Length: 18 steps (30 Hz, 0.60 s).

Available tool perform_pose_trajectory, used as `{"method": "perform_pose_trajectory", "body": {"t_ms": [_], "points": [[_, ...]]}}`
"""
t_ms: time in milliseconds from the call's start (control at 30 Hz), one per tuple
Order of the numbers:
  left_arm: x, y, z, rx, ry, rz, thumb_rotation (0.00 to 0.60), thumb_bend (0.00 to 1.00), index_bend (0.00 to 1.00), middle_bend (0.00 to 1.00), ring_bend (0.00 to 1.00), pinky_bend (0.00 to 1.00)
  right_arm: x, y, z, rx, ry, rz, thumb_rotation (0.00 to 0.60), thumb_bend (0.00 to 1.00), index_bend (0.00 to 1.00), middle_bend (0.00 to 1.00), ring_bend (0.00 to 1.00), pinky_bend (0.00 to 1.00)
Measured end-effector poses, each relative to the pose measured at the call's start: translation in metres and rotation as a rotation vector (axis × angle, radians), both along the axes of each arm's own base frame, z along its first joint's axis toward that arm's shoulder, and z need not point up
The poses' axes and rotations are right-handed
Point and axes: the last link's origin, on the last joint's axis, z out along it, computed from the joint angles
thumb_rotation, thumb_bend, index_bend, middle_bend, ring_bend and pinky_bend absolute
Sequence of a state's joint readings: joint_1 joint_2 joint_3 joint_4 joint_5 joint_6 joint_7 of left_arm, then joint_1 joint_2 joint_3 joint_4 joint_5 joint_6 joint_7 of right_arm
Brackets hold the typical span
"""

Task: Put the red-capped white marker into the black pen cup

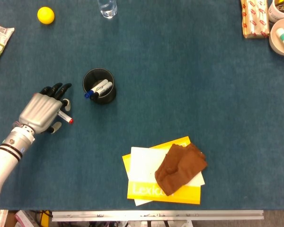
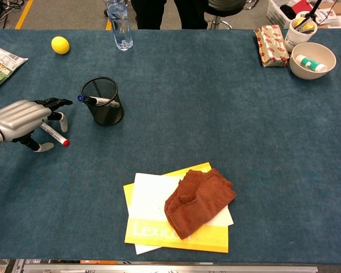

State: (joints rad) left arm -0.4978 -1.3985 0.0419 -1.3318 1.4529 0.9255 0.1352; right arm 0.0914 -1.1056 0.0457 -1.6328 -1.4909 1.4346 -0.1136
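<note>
Lying nearest on the blue desk (image 2: 227, 131): a brown cloth (image 2: 199, 201) bunched on top of a white sheet (image 2: 149, 199) and a yellow Lexicon pad (image 2: 159, 233).

Left hand (image 1: 41, 111) is hovering palm-down over the red-capped white marker (image 2: 55, 135), fingers (image 1: 57, 90) stretched toward the cup. Marker is poking out from under the hand, red cap toward the near side. Whether the fingers are actually pinching it or just covering it: cannot tell from either view. Marker looks to be lying on the desk, outside the cup.

Black pen cup (image 2: 103, 102) is standing upright just right of the hand, apart from it, holding other markers, one blue-capped end sticking out over the rim.

Further back: yellow ball (image 2: 60, 45), clear water bottle (image 2: 118, 21), a snack bag (image 2: 0, 61) at the left edge. Far right corner: red-and-white packet (image 2: 271, 46), beige bowl (image 2: 313, 61), white mug (image 2: 298, 31) with pens.

Right hand isn't showing in either view.
</note>
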Motion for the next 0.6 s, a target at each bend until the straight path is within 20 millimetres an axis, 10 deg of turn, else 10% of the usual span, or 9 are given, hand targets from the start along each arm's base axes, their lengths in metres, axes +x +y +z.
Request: {"method": "perform_pose_trajectory", "body": {"t_ms": [600], "points": [[-0.0035,-0.0023,-0.0038,-0.006,0.011,-0.006,0.6,0.28,0.45,0.0,0.0,0.16,-0.0001,-0.0003,0.0008,-0.003,0.001,-0.001,0.6,0.0,0.13,0.22,0.13,0.3]]}}
